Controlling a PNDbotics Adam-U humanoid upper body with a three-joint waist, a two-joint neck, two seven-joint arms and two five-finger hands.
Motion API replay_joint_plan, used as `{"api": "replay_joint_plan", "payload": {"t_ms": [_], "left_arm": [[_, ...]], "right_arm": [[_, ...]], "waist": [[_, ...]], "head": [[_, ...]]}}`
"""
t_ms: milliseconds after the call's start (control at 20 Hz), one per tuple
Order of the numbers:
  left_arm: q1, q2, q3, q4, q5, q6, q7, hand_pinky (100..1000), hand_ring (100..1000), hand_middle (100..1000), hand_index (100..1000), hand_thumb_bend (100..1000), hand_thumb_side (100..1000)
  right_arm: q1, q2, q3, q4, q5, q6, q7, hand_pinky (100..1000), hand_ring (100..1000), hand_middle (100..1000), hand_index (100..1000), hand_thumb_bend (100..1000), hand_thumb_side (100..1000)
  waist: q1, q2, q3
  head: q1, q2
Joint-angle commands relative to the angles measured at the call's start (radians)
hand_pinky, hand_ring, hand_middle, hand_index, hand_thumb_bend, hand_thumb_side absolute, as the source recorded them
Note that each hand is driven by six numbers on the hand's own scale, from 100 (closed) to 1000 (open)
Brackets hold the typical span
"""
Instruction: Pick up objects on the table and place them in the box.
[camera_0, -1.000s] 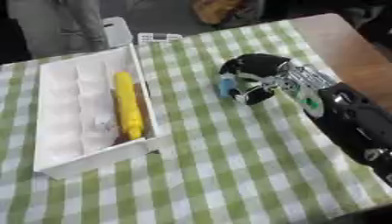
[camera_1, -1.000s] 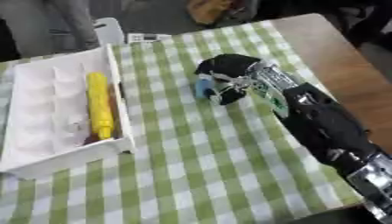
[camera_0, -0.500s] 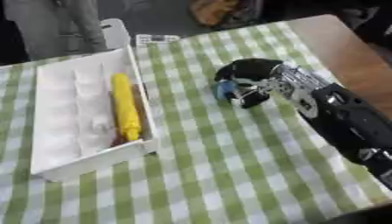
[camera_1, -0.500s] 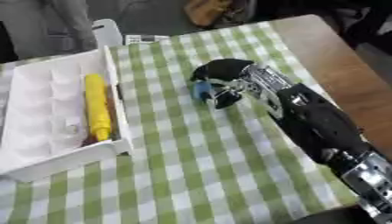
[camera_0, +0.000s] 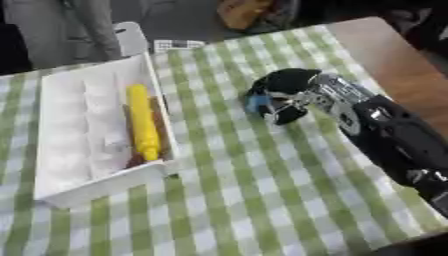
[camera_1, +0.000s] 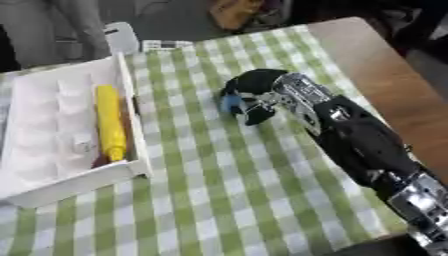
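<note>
Risk lies in the carry: right hand (camera_0: 284, 95) has its fingers curled round a small blue thing (camera_0: 256, 103) mid-surface, right of the box (camera_0: 96, 187); it could slip out before reaching it.

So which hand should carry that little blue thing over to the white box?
The right hand. Its fingers are already curled round the blue thing on the checked cloth, a short way right of the box. The left hand shows in neither view.

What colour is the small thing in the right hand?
Blue; the small thing shows best in the left eye view, inside the curled right hand.
</note>
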Motion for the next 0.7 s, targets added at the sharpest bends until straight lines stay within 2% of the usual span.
{"api": "replay_joint_plan", "payload": {"t_ms": [50,100,200,300,350,550,700], "left_arm": [[-0.011,0.018,0.007,-0.021,-0.001,-0.002,-0.002,729,1000,616,752,100,826],[-0.011,0.018,0.007,-0.021,-0.002,-0.003,-0.001,729,1000,616,752,100,826],[-0.01,0.018,0.007,-0.02,-0.002,-0.003,-0.002,729,1000,616,752,100,826],[-0.01,0.018,0.007,-0.02,-0.002,-0.003,-0.002,729,1000,616,752,100,826],[-0.01,0.018,0.008,-0.02,-0.002,-0.003,-0.002,729,1000,616,752,100,825],[-0.009,0.017,0.008,-0.02,-0.002,-0.004,-0.002,729,1000,617,753,100,825],[-0.009,0.017,0.008,-0.019,-0.002,-0.004,-0.002,730,1000,617,753,100,825]], "right_arm": [[-0.003,-0.027,-0.007,-0.007,0.001,0.001,-0.009,747,627,478,676,196,354],[-0.002,-0.027,-0.008,-0.012,0.002,0.002,-0.025,740,621,463,659,191,358],[0.0,-0.027,-0.009,-0.022,0.012,0.007,-0.069,696,585,369,557,225,338],[0.003,-0.027,-0.007,-0.024,0.024,0.01,-0.109,696,585,369,557,225,338],[0.002,-0.027,-0.01,-0.031,0.029,0.012,-0.137,652,539,292,473,229,312],[0.009,-0.028,-0.009,-0.044,0.046,0.02,-0.23,621,507,253,420,191,268],[0.012,-0.028,-0.006,-0.049,0.049,0.023,-0.266,621,505,252,419,192,267]], "waist": [[-0.009,-0.014,-0.001],[-0.009,-0.015,-0.001],[-0.009,-0.017,-0.002],[-0.009,-0.018,-0.003],[-0.009,-0.02,-0.004],[-0.009,-0.024,-0.008],[-0.009,-0.026,-0.009]], "head": [[-0.005,-0.015],[-0.005,-0.016],[-0.007,-0.017],[-0.007,-0.017],[-0.007,-0.017],[-0.01,-0.017],[-0.011,-0.018]]}}
